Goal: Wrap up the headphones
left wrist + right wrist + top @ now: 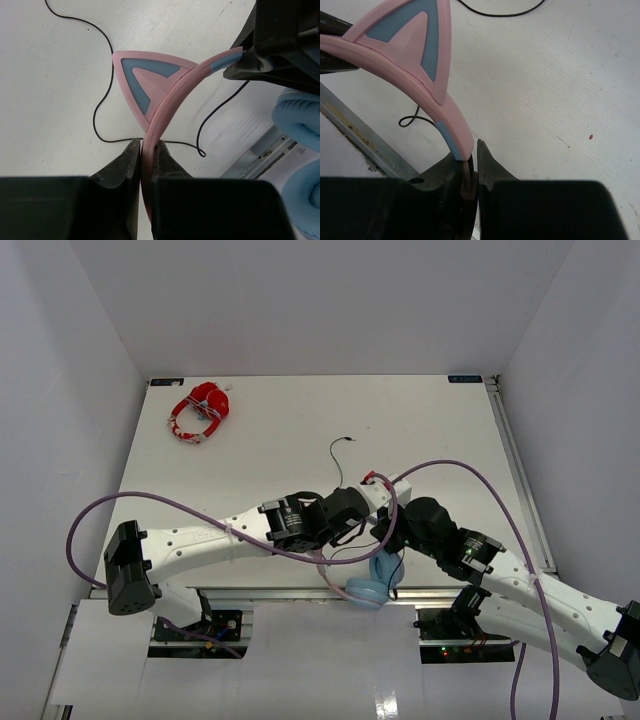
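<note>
Here, the left pincer [148,159] and the right pincer [471,170] are each pinching the headphones [372,582] by the pink headband [167,102] at the worktop's [440,420] near edge. The black cable [94,120] is lying loose, the wrapping seemingly not yet begun.

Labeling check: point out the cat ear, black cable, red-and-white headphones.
cat ear [132,82], left wrist view, blue inset.
black cable [95,117], left wrist view, bend left of ear.
red-and-white headphones [208,400], top external view, red cup.
</note>
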Available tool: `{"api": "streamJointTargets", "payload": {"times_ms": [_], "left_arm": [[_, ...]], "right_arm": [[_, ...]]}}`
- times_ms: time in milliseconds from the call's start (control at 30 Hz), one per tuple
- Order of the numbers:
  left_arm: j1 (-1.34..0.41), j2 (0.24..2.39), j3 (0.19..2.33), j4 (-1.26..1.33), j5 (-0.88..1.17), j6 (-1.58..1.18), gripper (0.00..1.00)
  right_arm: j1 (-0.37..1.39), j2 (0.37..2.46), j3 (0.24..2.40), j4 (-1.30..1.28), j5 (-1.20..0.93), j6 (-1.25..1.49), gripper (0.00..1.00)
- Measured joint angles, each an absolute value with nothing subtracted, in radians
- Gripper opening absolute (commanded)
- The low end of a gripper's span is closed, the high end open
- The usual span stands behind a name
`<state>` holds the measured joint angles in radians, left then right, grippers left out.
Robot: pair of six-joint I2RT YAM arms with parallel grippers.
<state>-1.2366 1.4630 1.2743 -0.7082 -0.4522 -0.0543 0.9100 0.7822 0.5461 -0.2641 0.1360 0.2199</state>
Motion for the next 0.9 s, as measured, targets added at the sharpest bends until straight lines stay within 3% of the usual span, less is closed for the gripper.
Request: {"api": "streamJointTargets", "payload": {"times_ms": [33, 67, 200, 300, 633, 900], "left_arm": [[-1.237, 1.461, 1.268, -0.702, -0.452, -0.057, 0.00], [-1.237, 1.460, 1.262, -0.697, -0.452, -0.061, 0.00], [-1.232, 1.458, 1.231, -0.705, -0.471, -0.092, 0.00], [-1.223, 1.457, 1.201, -0.707, -0.522, -0.124, 0.00], [-1.146, 1.450, 1.140, -0.731, -0.794, -0.298, 0.00], [-1.072, 1.262, 1.238, -0.802, -0.924, -0.401, 0.00]], "right_arm": [[0.910, 0.782, 0.546, -0.266, 0.136, 0.220, 0.30], [0.910, 0.781, 0.546, -0.270, 0.136, 0.221, 0.34], [0.910, 0.759, 0.554, -0.260, 0.143, 0.229, 0.69], [0.910, 0.744, 0.581, -0.260, 0.156, 0.235, 0.82], [0.910, 0.657, 0.641, -0.229, 0.240, 0.265, 0.79], [0.911, 0.557, 0.565, -0.169, 0.196, 0.246, 0.78]]}}
